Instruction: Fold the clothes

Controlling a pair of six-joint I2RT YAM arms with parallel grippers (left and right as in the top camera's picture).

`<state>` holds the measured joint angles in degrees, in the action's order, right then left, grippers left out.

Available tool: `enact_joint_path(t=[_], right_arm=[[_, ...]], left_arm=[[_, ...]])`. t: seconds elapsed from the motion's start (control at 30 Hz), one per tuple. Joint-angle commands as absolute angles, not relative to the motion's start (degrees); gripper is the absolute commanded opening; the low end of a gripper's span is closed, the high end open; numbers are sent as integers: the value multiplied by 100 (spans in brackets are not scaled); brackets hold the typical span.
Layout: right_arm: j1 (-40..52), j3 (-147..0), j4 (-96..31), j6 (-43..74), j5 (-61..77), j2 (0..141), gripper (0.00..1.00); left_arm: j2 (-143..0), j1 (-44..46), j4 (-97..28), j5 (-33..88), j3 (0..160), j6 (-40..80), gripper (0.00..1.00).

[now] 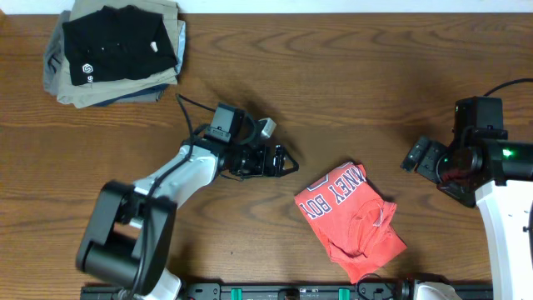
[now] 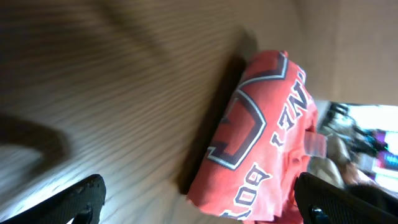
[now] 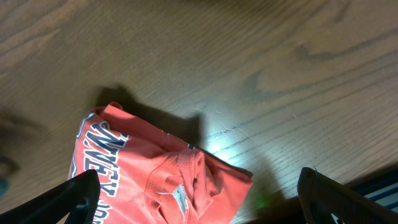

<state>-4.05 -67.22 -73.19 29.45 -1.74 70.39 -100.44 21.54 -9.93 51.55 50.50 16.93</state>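
The clothes [image 1: 348, 218], a coral-red T-shirt with white lettering, lie in a rumpled folded bundle on the wooden table [image 1: 358, 92], front and right of centre. My left gripper [image 1: 291, 161] is open just left of the bundle and holds nothing. In the left wrist view the shirt [image 2: 261, 124] lies ahead, between the spread fingers [image 2: 84, 198], with my left gripper [image 2: 202, 208] clear of it. My right gripper [image 1: 419, 156] is open, up and to the right of the shirt. The right wrist view shows the collar and label side of the shirt [image 3: 143, 168] below my right gripper [image 3: 205, 205].
A stack of folded garments sits at the table's far left corner, a black shirt with a small white logo [image 1: 117, 42] on top of grey and khaki pieces [image 1: 79, 87]. A black rail [image 1: 316, 292] runs along the near edge.
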Motion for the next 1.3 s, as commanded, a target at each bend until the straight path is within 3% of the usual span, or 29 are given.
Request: enact_joint_path(t=[0.0,0.47,0.83,1.0,1.1,1.17,1.27], right_arm=[[-458,-6770,-7301,2814,-145,7052,99],[-456,-6770,-7297,2816,-141,7052,99],[-443,-6770,-7426,2764,-141,7052,99],[-443,-6770,-7463,2751,-143,7052,99],[-443,-6770,-7485,2731,-141,7052,99],[-443,-6770,-7507,2711,-143,7052,99],[-443,-6770,-7568,2709,-143,7052,99]], left_arm=[[-10409,2206,-764,6027,5087,1463,98],[-10862,3435,-344,6042,5092,1463,98],[-10862,4106,-209,5284,5092,1529,100],[-10860,4106,19,5280,5092,1529,62],[-10860,4104,56,4888,5092,1686,47],[-10860,4056,30,4353,5092,2025,27],[-10860,3885,21,3800,5092,2410,19]])
